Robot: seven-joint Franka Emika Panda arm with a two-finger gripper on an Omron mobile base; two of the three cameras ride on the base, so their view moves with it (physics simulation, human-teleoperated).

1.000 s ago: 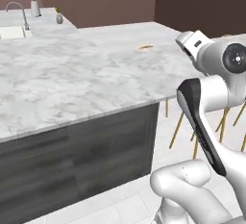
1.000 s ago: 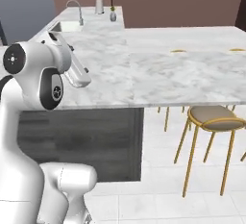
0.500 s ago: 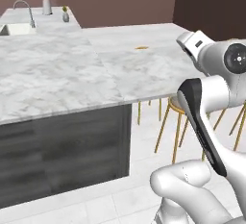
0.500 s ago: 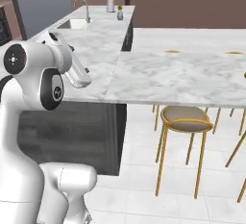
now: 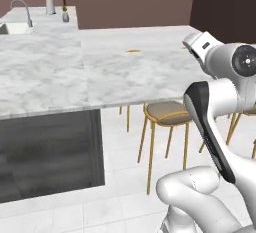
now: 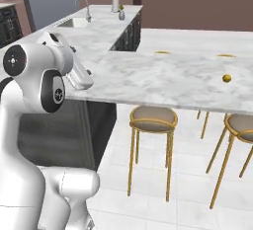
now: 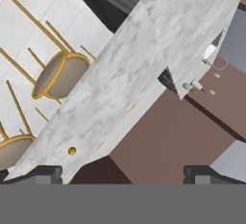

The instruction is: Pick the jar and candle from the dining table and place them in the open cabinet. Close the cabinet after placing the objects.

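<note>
candle (image 6: 227,78): one, perhaps | dining table (image 6: 168,78): one | stools (image 6: 153,119): several

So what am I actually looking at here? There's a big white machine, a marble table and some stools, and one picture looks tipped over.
It is a rendered kitchen, not a real one. The white machine is a robot arm on a base that drives. Two cameras ride on that base behind the arm, one on its left and one on its right, so those two pictures show the same room from two sides. The tipped picture comes from a camera on the hand, which tilts with it; the two dark tips at its bottom are the gripper, open and holding nothing.

The long white marble slab is the dining table, with tan-seated stools under it. A small golden ball-like thing sits on it; what it is, I cannot tell. Further back is a counter with a sink and tap.
</note>
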